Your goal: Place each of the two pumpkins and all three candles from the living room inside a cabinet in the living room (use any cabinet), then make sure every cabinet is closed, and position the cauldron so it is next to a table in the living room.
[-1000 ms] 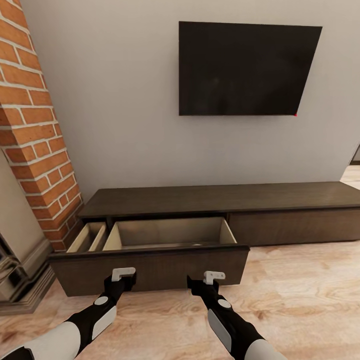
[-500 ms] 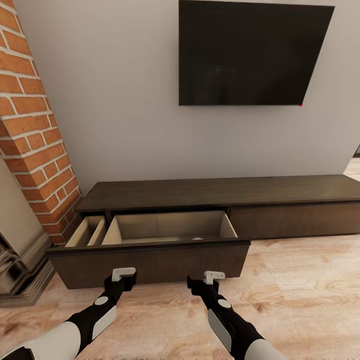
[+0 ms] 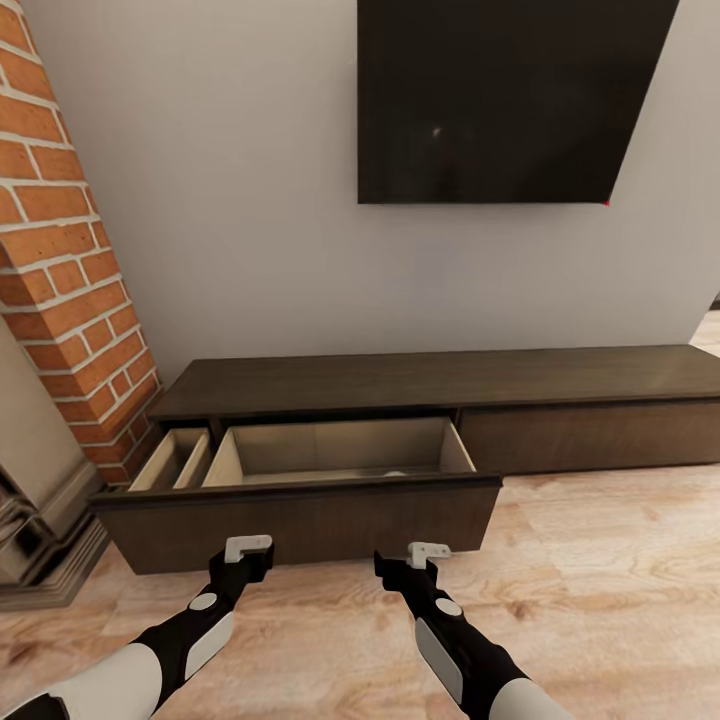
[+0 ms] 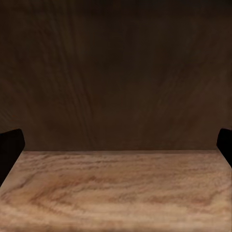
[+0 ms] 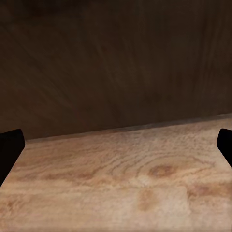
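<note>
Head view: cabinet point(image 3: 430, 385) runs along the wall under a TV point(image 3: 510, 100) whose top edge is cut off. The left drawer point(image 3: 300, 515) is pulled out, its tan inside in sight w/ 2 compartments; a small pale rounded bit point(image 3: 396, 474) peeks over the drawer's front lip at about 11 o'clock from the right pincer, too hidden to name. Brick column point(image 3: 70, 260) at 10 o'clock, cut by the frame edge. Left pincer point(image 3: 247, 549) and right pincer point(image 3: 428, 551) hang over the wood floor point(image 3: 600, 580), just short of the drawer front, apart from it. Fingers can't be made out here, so spread or pressed together can't be told from this angle.

Left wrist view: left pincer point(image 4: 116, 145) spread wide, 1 dark fingertip point(image 4: 9, 147) at each frame side, nothing between. Dark drawer front ahead, floor below it.

Right wrist view: right pincer point(image 5: 116, 147) likewise spread, fingertips point(image 5: 9, 150) at the sides, empty gap. Same dark panel seen at a slant, floor meeting it.
</note>
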You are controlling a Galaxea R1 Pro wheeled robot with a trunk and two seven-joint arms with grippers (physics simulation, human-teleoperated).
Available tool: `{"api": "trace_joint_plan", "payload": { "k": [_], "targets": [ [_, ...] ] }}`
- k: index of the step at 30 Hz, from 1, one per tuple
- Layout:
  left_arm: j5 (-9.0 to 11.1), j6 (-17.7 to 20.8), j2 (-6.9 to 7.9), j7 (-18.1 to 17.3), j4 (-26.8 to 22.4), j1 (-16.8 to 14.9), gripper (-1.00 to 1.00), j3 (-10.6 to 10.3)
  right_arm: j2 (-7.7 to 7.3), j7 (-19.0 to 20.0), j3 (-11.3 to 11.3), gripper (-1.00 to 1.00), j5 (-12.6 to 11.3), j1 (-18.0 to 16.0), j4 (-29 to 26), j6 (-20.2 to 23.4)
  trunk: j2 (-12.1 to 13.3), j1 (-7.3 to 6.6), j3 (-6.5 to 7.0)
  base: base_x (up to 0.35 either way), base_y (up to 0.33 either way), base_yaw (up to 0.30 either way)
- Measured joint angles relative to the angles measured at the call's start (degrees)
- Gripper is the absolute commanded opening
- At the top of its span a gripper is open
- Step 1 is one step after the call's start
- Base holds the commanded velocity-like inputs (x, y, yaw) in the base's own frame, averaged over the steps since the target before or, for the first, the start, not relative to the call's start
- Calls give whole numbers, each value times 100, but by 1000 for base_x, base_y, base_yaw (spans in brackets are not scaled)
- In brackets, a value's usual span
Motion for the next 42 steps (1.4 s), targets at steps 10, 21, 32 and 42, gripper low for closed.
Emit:
{"api": "trace_joint_plan", "payload": {
  "k": [10, 21, 32, 42],
  "targets": [
    [3, 2, 4, -1, 1, 0, 100, -1, 0, 0, 0, 100, 0, 1, 0, 1, 0, -1, 0, 130, 0, 0],
    [3, 2, 6, -1, 1, 2, 100, -1, 0, 0, 0, 100, 0, 3, 0, 7, 0, 0, 0, 94, 0, 0],
    [3, 2, 6, -1, 1, 2, 100, -1, 0, 0, 0, 100, 0, 2, 2, 8, 0, 1, 0, 4, 0, 0],
    [-1, 2, 6, -1, 1, 1, 100, -7, 5, -1, -17, 100, 6, -45, 266, 7, 0, 1, 0, 0, 0, 0]
  ]
}}
